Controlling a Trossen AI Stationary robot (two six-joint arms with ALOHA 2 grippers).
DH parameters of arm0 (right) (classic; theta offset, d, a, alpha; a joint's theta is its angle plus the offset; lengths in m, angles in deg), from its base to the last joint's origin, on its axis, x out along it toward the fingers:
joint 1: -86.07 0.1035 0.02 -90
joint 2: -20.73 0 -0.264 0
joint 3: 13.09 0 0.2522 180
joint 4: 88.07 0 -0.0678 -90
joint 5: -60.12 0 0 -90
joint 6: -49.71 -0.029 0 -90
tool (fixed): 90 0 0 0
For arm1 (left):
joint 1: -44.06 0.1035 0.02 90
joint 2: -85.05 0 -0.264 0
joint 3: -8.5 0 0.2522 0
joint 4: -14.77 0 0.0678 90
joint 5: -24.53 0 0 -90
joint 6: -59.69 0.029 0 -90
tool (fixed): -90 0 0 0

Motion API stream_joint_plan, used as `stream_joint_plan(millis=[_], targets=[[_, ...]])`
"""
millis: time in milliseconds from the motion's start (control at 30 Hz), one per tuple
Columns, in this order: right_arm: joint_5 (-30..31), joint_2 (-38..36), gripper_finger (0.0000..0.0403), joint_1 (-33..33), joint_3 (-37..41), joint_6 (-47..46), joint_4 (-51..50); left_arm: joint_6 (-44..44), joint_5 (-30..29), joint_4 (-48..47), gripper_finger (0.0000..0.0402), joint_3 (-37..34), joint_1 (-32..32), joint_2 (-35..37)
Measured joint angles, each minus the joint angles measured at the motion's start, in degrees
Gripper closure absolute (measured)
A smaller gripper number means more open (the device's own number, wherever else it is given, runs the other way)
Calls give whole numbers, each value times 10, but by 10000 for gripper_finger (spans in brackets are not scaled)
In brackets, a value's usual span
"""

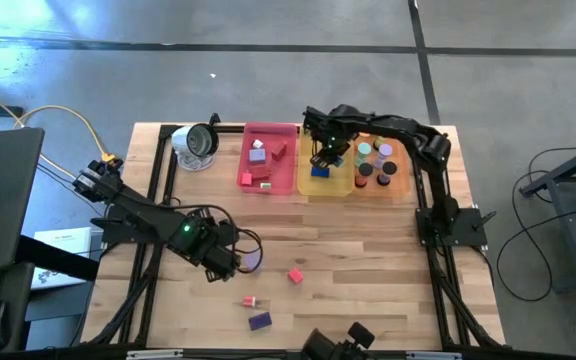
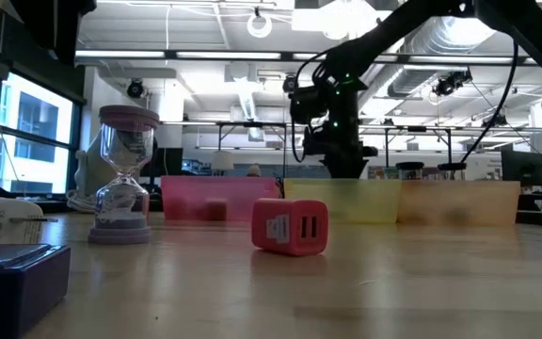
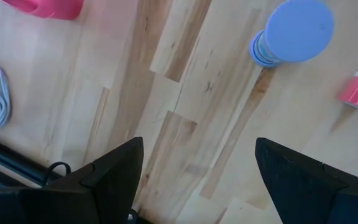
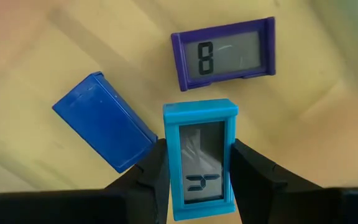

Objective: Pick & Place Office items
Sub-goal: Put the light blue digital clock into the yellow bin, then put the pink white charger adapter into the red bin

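The right gripper [image 4: 199,186] is reaching down into the yellow tray [image 1: 326,186] at the far side of the wooden table [image 1: 368,260], its two fingers clamped on the sides of a teal block with a small screen [image 4: 200,158]. Lying on the tray floor just beside it are a dark blue block [image 4: 104,121] and a purple block with a screen showing an 8 [image 4: 224,53]. The pink tray [image 1: 270,160] to the left is holding a lavender piece [image 1: 258,152] and several red and pink pieces, and the orange tray [image 1: 400,180] to the right is carrying a cluster of sand timers with dark and coloured caps. The left gripper [image 3: 197,180] is hovering over bare wood near the table's middle, fingers spread wide and grasping nothing, with a lavender cylinder [image 3: 294,31] just ahead of it. A red block [image 1: 295,275], a small red and white plug and a purple block [image 1: 259,321] are lying loose on the near part of the table.
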Motion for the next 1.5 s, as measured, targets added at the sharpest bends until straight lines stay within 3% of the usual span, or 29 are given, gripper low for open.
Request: stream_joint_plan(millis=[200, 467, 667, 900, 1100, 1500], targets=[[0, 9, 285, 0, 0, 15, -5, -1, -1, -1, 101, 0, 3, 0], [-1, 9, 235, 0, 0, 15, -13, -3, -1, 9, 101, 0, 3, 0], [3, 9, 227, 7, 0, 34, -13, -12, 0, 14, 101, 0, 2, 0], [86, 2, 226, 23, -3, 54, -10, -12, 0, 23, 101, 0, 2, 0], [115, -45, 225, 49, -18, 90, -11, -6, 1, 34, 101, 0, 2, 0], [69, -159, 224, 133, -21, 27, -26, 12, 15, 45, 101, 0, -7, 0]])
